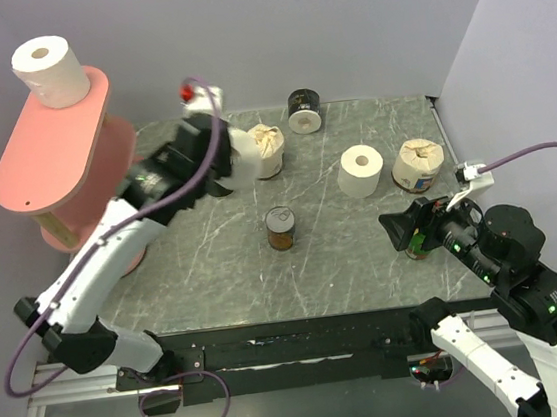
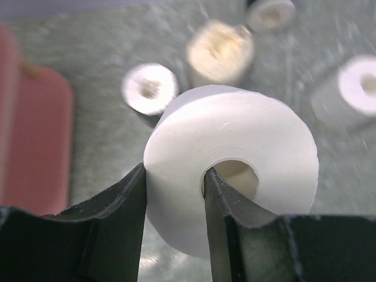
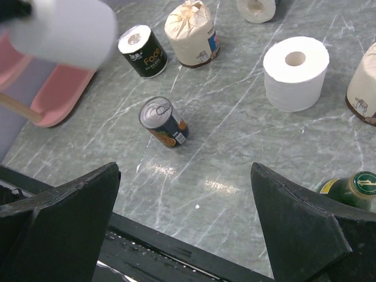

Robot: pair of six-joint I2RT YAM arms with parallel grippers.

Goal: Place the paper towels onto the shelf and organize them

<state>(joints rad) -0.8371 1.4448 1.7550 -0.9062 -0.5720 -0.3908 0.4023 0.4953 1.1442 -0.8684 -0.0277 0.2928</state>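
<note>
My left gripper [image 2: 174,194] is shut on a plain white paper towel roll [image 2: 235,153], one finger inside the hollow core and the other against the outer wall. In the top view that roll [image 1: 244,156] hangs above the table's back left, right of the pink shelf [image 1: 46,154]. Another white roll [image 1: 49,68] stands on the shelf's top board. On the table are a cream-wrapped roll [image 1: 270,147], a black roll [image 1: 304,111], a white roll [image 1: 361,170] and a second cream roll [image 1: 418,164]. My right gripper [image 3: 185,176] is open and holds nothing, high at the near right.
A small brown tin can [image 1: 281,227] stands mid-table. A green bottle [image 3: 352,189] sits close beside my right gripper's right finger. A second black roll [image 3: 143,51] stands near the shelf's lower board [image 3: 59,94]. Walls close the table at the back and right.
</note>
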